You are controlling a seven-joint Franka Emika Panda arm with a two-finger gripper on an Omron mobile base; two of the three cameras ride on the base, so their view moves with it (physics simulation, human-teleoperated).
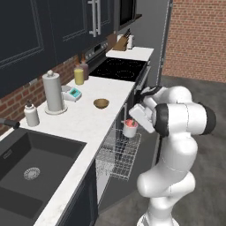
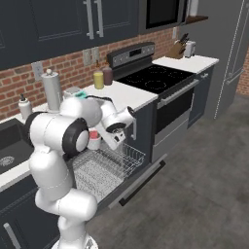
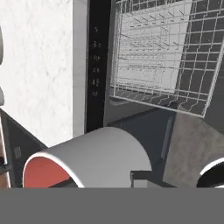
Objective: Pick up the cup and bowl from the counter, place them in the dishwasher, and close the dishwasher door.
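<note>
The cup (image 1: pixel 129 128) sits at centre frame in the left base view, held up in the air just past the table's edge and above the pulled-out wire rack (image 1: pixel 117 154). In the hand view it fills the lower left, a pale wall with a red inside (image 3: pixel 87 162), lying close against the end effector (image 1: pixel 134 121), which appears clamped on it; the fingertips themselves are mostly hidden by the cup. In the right base view the cup (image 2: pixel 94 140) peeks out left of centre, behind the forearm and over the rack (image 2: pixel 104 168).

The step in hand looks like the carry of the cup to the dishwasher (image 2: pixel 121 182): it is lifted off the table (image 1: pixel 84 119) but not yet set in the rack. The dishwasher door (image 2: pixel 141 180) lies folded down and open below the rack.

The next move, as I judge it, calls for lowering the cup straight into a free part of the rack, keeping it clear of the table edge and the rack's raised wires, then letting go only once it rests there.

The bowl (image 1: pixel 101 103) waits on the table, just left of centre in the left base view, near the edge and well apart from the cup. It remains to be fetched, and the door to be shut after.
</note>
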